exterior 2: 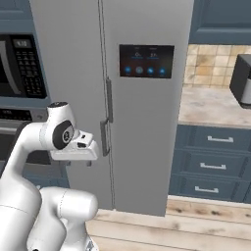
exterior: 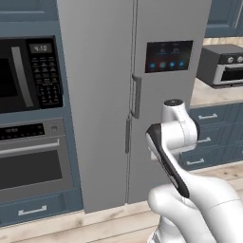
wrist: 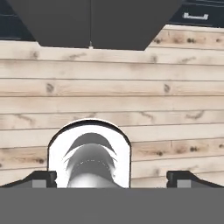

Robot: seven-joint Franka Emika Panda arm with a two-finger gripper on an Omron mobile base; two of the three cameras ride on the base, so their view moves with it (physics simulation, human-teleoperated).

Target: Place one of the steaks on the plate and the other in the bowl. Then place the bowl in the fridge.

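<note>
Fridge (exterior: 109, 95) doors are shut; gripper (wrist: 112, 178), jaws apart and empty, should approach a door handle (exterior: 137, 96) squarely.

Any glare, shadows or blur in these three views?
Left base view: flat, even light on the closed fridge, no glare, slightly soft edges. Right base view: same flat look; the fridge's display panel glows softly. Hand view: fridge base reads dark, wooden floor evenly lit; open gripper casts no shadow I can see.
</note>
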